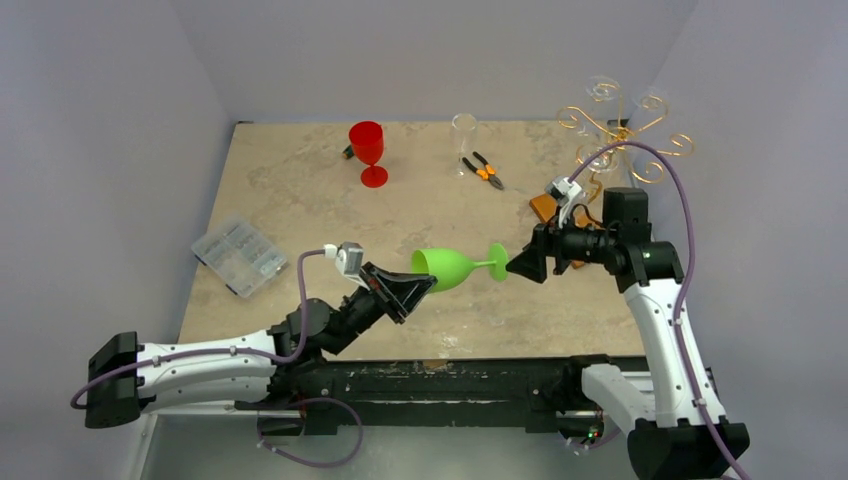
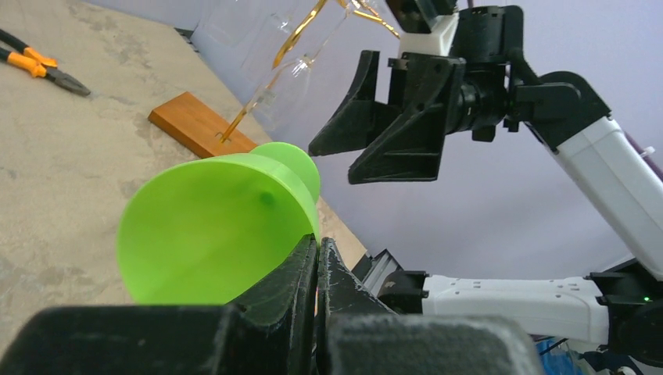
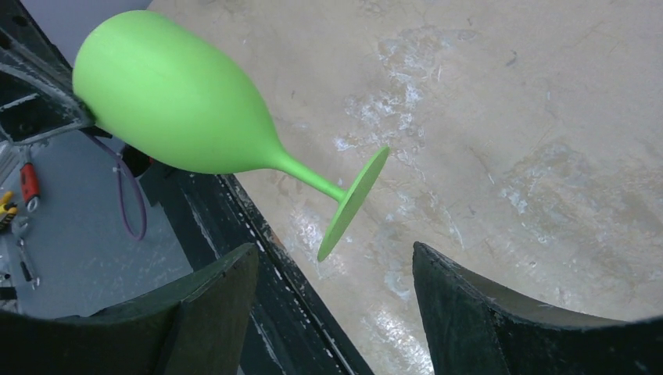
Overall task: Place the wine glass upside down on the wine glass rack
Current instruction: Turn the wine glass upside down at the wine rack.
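The smooth green plastic wine glass [image 1: 452, 267] lies level in the air, well apart from the gold wire rack [image 1: 622, 135], its rim clamped in the left gripper [image 1: 420, 286]. Its stem points toward the rack, the foot just short of the right gripper [image 1: 522, 264], whose jaws stand apart. The right arm is the one nearer the rack.

Red goblet [image 1: 368, 150] upright at the back, clear glass [image 1: 464, 135] beside orange-handled pliers [image 1: 484, 170], clear compartment box [image 1: 239, 256] at left
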Robot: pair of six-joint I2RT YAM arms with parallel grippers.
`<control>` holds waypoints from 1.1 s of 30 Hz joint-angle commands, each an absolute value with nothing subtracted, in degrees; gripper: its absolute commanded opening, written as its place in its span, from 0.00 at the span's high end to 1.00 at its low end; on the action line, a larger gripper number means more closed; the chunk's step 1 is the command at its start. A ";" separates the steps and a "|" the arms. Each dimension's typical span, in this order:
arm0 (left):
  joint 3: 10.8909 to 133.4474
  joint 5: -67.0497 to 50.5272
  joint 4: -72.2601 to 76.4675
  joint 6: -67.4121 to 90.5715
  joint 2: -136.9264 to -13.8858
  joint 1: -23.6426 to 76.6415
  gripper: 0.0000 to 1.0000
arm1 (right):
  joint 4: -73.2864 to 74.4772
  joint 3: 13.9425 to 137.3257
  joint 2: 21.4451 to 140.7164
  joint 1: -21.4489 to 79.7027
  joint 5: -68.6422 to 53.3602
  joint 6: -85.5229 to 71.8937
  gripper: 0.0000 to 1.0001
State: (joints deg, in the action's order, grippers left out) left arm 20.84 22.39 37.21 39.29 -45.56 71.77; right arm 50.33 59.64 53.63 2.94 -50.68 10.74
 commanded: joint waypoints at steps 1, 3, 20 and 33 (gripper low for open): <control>25.64 23.20 44.29 36.66 -48.20 72.73 1.00 | 47.00 59.83 54.18 3.06 -48.82 6.24 0.30; 26.52 23.29 44.47 36.29 -49.10 72.92 1.00 | 46.98 60.09 54.33 3.03 -47.16 5.69 0.31; 28.66 23.49 45.68 34.84 -51.78 73.52 1.00 | 45.27 60.60 57.14 3.11 -48.98 1.30 0.68; 29.47 23.81 46.32 33.71 -53.32 74.08 1.00 | 44.48 59.87 57.75 3.40 -49.98 -1.59 0.70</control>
State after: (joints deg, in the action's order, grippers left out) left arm 26.74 23.46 41.58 35.03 -53.01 73.58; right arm 46.57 59.59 57.78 3.01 -47.90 0.67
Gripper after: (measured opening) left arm 0.006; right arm 0.288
